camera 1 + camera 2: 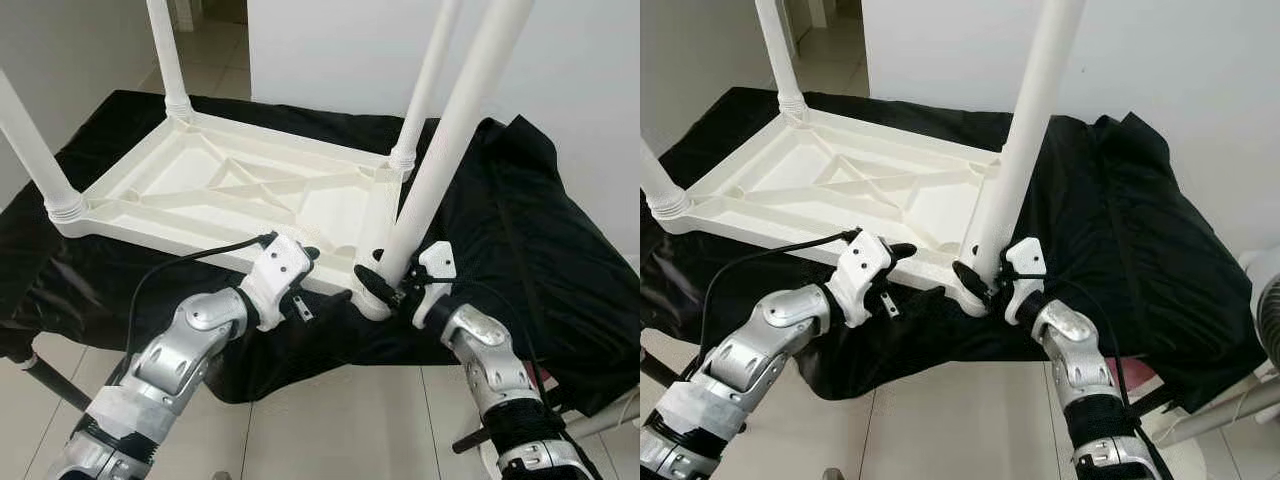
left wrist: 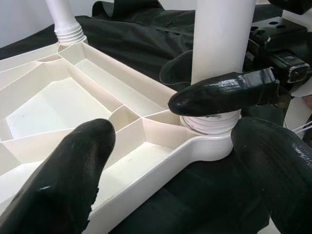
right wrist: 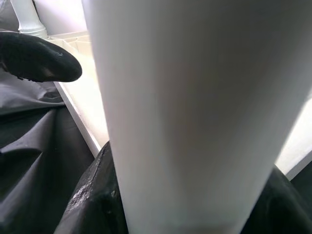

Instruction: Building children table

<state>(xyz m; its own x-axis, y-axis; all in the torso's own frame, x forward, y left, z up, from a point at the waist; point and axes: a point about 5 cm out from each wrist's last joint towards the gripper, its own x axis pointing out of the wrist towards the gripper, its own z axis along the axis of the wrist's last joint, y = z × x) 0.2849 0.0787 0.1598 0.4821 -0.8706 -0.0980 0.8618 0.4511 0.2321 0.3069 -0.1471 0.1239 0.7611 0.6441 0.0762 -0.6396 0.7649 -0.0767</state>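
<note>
Left eye view: we are clamping the right pincer [image 1: 385,287] low on the light, stiff, slippery leg [image 1: 440,170], while the left pincer [image 1: 300,262] is hovering open beside the tabletop [image 1: 230,190].

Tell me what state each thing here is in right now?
Table top: upside down on the black cloth.
Three far legs: standing in their corner sockets.
Near leg: upright in its socket.
Right gripper: shut on near leg.
Left gripper: open beside the tabletop edge.
</note>
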